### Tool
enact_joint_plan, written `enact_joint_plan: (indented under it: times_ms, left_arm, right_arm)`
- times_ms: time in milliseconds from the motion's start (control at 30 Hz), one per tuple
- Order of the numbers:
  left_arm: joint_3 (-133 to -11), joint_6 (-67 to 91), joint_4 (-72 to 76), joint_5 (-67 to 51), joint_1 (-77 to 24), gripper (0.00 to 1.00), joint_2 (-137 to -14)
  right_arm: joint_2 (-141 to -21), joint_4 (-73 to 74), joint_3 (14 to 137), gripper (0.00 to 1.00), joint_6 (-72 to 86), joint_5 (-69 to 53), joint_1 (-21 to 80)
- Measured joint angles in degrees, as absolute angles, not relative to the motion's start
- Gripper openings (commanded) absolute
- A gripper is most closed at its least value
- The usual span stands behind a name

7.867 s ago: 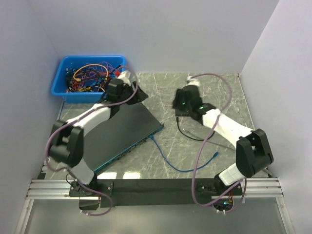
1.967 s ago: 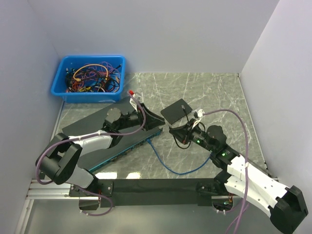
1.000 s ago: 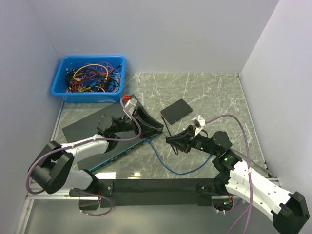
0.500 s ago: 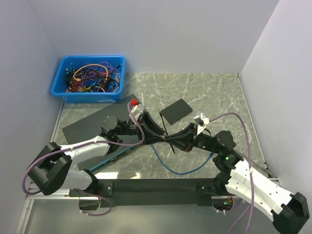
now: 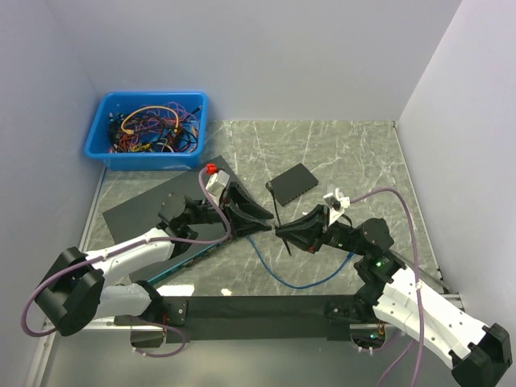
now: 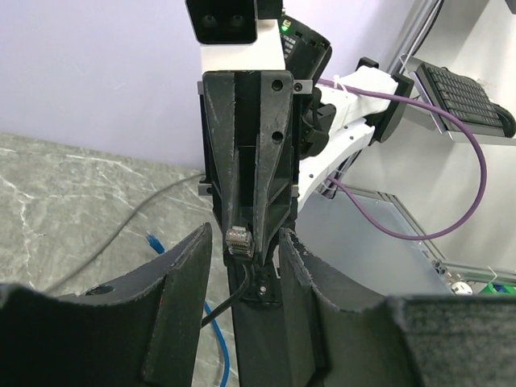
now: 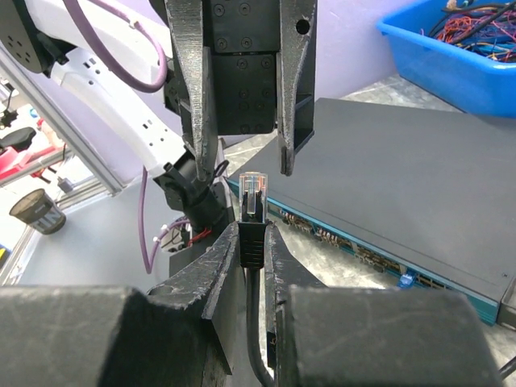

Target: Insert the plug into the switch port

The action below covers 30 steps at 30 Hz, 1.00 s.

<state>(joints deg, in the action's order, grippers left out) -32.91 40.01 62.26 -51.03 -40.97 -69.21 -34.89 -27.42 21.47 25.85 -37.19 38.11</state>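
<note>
A clear-tipped plug (image 7: 253,196) on a black cable stands upright between my right gripper's fingers (image 7: 218,274); the right gripper (image 7: 251,234) is shut on its black boot. My left gripper (image 6: 243,236) faces it tip to tip, open, its jaws on either side of the plug (image 6: 239,239) without gripping it. From above, the left gripper (image 5: 251,216) and right gripper (image 5: 284,232) meet over the table just right of the switch (image 5: 153,216). The black switch (image 7: 387,177) has its blue row of ports (image 7: 363,251) facing the right gripper.
A blue cable (image 5: 300,278) runs from the switch front across the table, its plug sitting in a port (image 7: 407,279). A small black box (image 5: 292,182) lies behind the grippers. A blue bin (image 5: 103,141) of tangled wires sits at the back left.
The left gripper has swung right, off the switch's corner, to meet the right gripper's tips. The right gripper has risen and is now shut on the plug.
</note>
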Motion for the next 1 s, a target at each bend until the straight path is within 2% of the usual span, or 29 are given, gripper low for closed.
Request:
enact_joint_plan:
  times_ms: [300,567,767,1000]
  left_arm:
    - [-32.8,39.3,60.3,-48.9,-41.0,0.44,-68.4]
    - [-32.1,33.6,53.0,-42.3,-41.0,0.43,-60.5]
    - [-32.1,29.8,49.2,-37.6,-41.0,0.43,-57.4]
    - [-32.1,27.7,46.0,-33.7,-40.9,0.43,-55.9]
  right_arm:
    - [-31.0,-17.2,25.6,0.00,20.8,-33.3,41.1]
    - [-29.4,-9.6,29.9,0.00,15.4,-28.6,48.6]
    - [-29.6,-4.2,32.2,0.00,12.4,-24.1,57.2]
    - [-34.9,-2.3,34.9,0.00,9.7,-14.3,73.6]
